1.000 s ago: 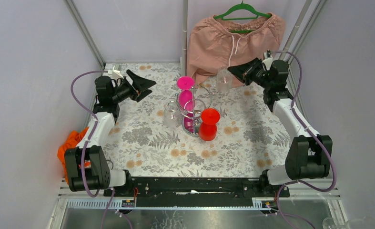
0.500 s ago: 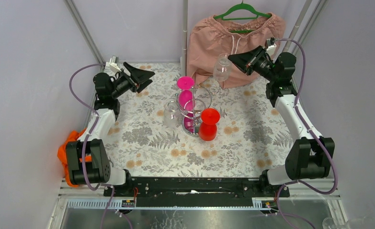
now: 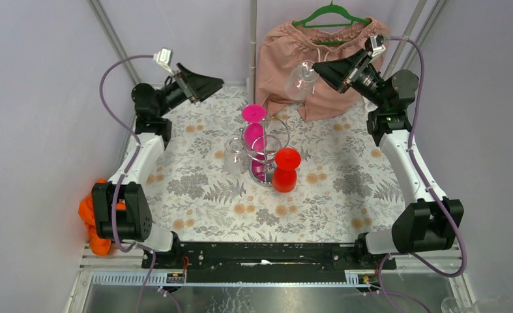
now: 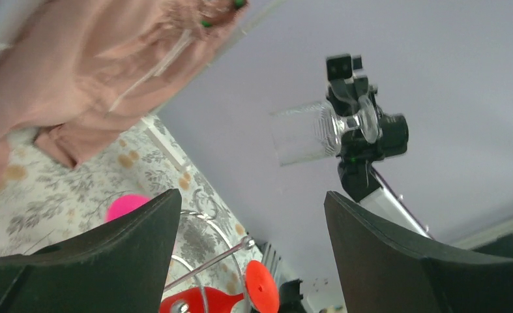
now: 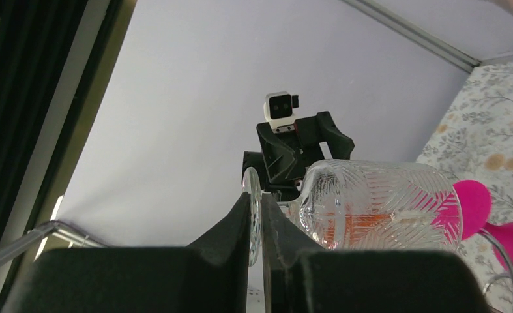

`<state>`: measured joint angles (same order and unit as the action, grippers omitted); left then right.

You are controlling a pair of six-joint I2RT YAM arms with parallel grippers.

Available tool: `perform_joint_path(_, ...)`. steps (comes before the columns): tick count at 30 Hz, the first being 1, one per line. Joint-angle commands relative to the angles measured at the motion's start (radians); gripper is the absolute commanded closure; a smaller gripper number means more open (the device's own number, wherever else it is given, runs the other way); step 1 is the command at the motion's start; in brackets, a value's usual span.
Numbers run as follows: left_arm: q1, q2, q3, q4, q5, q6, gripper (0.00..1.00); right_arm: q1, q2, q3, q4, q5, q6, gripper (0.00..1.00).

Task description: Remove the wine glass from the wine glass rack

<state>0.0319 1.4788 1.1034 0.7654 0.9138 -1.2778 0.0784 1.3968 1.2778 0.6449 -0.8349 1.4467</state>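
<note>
Far left, at the edge of the desk point(image 3: 195, 195): a bunched orange cloth point(image 3: 89, 212). Next, high over the desk's back-left corner: left gripper point(image 3: 205, 85), jaws spread wide, nothing between them, pointed toward the right side. At mid-desk: wine glass rack point(image 3: 266, 140), shiny chrome wire with looped rings around a central post. Around it, a pink glass point(image 3: 253, 114) at the back, a clear glass point(image 3: 234, 156) at the left and a red glass point(image 3: 285, 171) at the front right, the pink and red ones foot-up. Further right and well above, apart from the rack and touching none of its rings: wine glass point(image 3: 301, 79), up in the air in front of a pink garment point(image 3: 325, 49) on a green hanger point(image 3: 332, 13). Lying on its side, bowl toward the left, foot toward the right and tucked into the right gripper point(image 3: 319, 67). Transparent, cut with a feathery leaf pattern over a rounded bowl, short stem, flat round foot seen edge-on from the right wrist. Right gripper nearly closed, fingers pinching the glass at its foot end, only a thin slot between them; stem or foot rim as the exact hold, not clear.
</note>
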Motion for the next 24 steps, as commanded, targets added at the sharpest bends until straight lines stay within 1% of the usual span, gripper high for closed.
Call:
perform_joint_path(1,-0.116,0.001,0.134,-0.101,0.023,0.153,0.12,0.044,-0.033,0.086,0.137,-0.023,0.060,1.00)
perform_joint_path(4,-0.164,0.012,0.173,-0.093,0.017,0.146,0.12,0.085,-0.016,0.109,0.159,-0.022,0.077,1.00)
perform_joint_path(7,-0.197,0.038,0.187,-0.016,0.027,0.093,0.12,0.109,-0.009,0.126,0.183,-0.014,0.089,1.00)
perform_joint_path(10,-0.230,0.057,0.184,0.050,0.034,0.048,0.12,0.128,-0.003,0.133,0.198,-0.009,0.099,1.00)
perform_joint_path(19,-0.296,0.071,0.173,0.142,0.025,0.006,0.12,0.165,0.023,0.124,0.274,0.005,0.148,1.00)
perform_joint_path(24,-0.313,0.050,0.152,0.232,0.019,-0.053,0.12,0.183,0.061,0.105,0.410,0.025,0.219,1.00)
